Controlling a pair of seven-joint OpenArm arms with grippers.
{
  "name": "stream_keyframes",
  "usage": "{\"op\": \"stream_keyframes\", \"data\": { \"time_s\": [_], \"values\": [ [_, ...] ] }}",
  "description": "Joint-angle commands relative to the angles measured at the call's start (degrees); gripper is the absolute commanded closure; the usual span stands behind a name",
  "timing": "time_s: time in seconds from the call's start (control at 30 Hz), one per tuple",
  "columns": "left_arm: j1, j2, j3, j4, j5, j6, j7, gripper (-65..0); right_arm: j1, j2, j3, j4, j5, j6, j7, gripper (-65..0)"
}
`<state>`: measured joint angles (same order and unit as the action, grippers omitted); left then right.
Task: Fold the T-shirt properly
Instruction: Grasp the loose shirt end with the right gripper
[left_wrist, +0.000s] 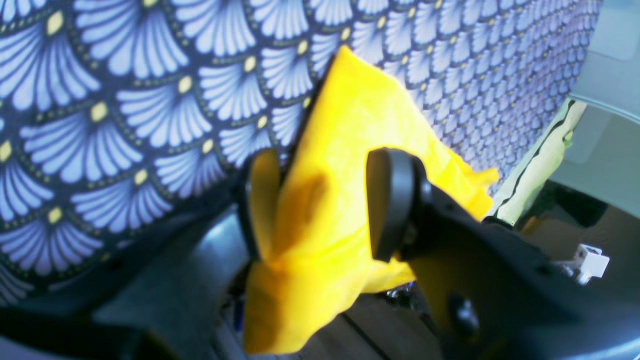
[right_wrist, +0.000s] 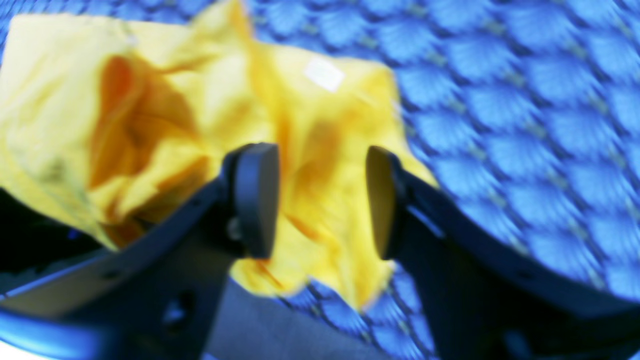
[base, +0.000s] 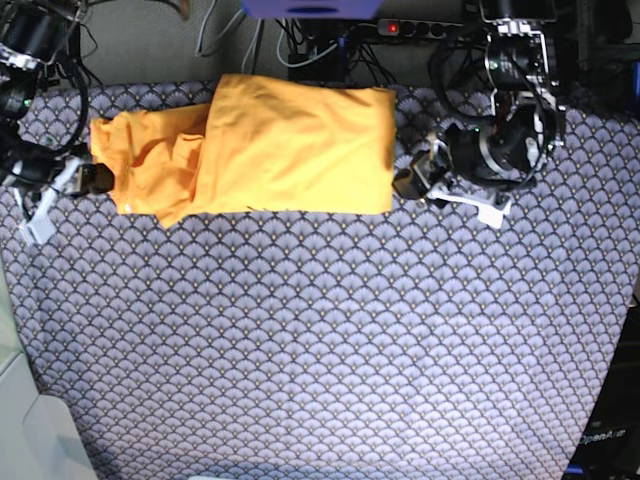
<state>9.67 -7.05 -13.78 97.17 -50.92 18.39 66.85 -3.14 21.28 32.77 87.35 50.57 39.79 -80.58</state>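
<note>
The shirt (base: 290, 148) is lying partly folded at the far edge of the table cover (base: 330, 340). My left gripper (left_wrist: 320, 205) is part open and empty at the shirt's one end. My right gripper (right_wrist: 320, 200) is at the other, crumpled end with its jaws apart, cloth sitting loose between them, nothing pinched.

a blue-grey table cover (base: 330, 340) printed with scalloped fan shapes fills nearly the whole base view. beyond its far edge lie tangled cables (base: 300, 45) and a power strip (base: 420, 28) with a red light. a pale surface (base: 25, 420) shows at the lower left corner.
</note>
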Motion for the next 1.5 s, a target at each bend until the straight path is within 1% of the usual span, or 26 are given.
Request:
{"op": "stream_keyframes", "data": {
  "time_s": [0.0, 0.07, 0.1, 0.2, 0.27, 0.4, 0.5, 0.67, 0.7, 0.83, 0.9, 1.1, 1.33, 1.47],
  "values": [
    [-0.5, -0.5, -0.2, 1.2, -1.6, -0.2, -0.2, -28.3, 0.7, 1.1, 0.9, 0.1, 1.1, 0.2, 0.6, -34.6],
    [-0.5, -0.6, -0.3, 1.2, -1.6, -0.2, -0.2, -28.3, 1.0, 1.6, 1.8, -2.5, 1.1, 0.2, 0.6, -35.9],
    [-0.5, -0.6, -0.3, 1.2, -1.6, -0.2, -0.2, -28.3, 1.1, 2.4, 2.0, -4.0, 1.1, 0.2, 0.6, -36.1],
    [-0.3, -0.6, -0.3, 1.2, -1.6, -0.2, -0.2, -28.3, 1.3, 3.9, 2.0, -10.2, 1.1, 0.2, 1.3, -36.1],
    [0.0, -0.6, -0.3, 1.2, -1.6, -0.2, -0.2, -28.3, 1.2, 4.3, 1.8, -11.6, 1.1, 0.2, 2.0, -36.1],
    [0.0, -0.6, -0.3, 1.2, -1.6, -0.2, -0.2, -28.3, 0.8, 4.0, 1.7, -11.6, 1.1, 0.2, 2.2, -36.1],
    [0.1, -0.6, -0.3, 1.2, -1.6, -0.2, -0.2, -28.3, 0.8, 3.2, -0.1, -11.6, 1.1, 0.2, 2.4, -36.1],
    [0.2, -0.6, -0.3, 1.2, -1.6, -0.2, -0.2, -28.2, 0.0, 3.0, -3.8, -11.6, 1.1, 0.2, 7.2, -36.1],
    [0.2, -1.1, -0.3, 1.2, -1.6, -0.2, -0.2, -28.2, -0.1, 3.0, -4.8, -11.6, 1.1, 0.2, 8.0, -36.1],
    [0.7, -1.4, -0.4, 1.2, -1.6, -0.2, -0.2, -28.2, -0.2, 3.2, -6.7, -11.6, 1.1, 0.2, 9.1, -36.1],
    [1.2, -1.4, -0.4, 1.5, -1.6, -0.2, -0.2, -28.2, -0.2, 3.3, -6.6, -11.6, 1.1, 0.2, 9.1, -36.1],
    [1.3, -1.4, -0.4, 3.3, -1.6, -0.2, -0.2, -28.2, -0.1, 5.8, -6.3, -11.7, 1.1, 0.2, 9.1, -36.1],
    [1.4, -1.3, -0.4, 3.2, -1.6, -0.2, -0.2, -28.2, -0.6, 5.8, -6.6, -12.1, 1.1, 0.2, 11.0, -36.1],
    [2.5, -1.4, -0.4, 3.3, -1.6, -0.2, -0.3, -28.2, -0.6, 5.8, -6.6, -15.2, 1.1, 0.2, 11.1, -36.1]
  ]
}}
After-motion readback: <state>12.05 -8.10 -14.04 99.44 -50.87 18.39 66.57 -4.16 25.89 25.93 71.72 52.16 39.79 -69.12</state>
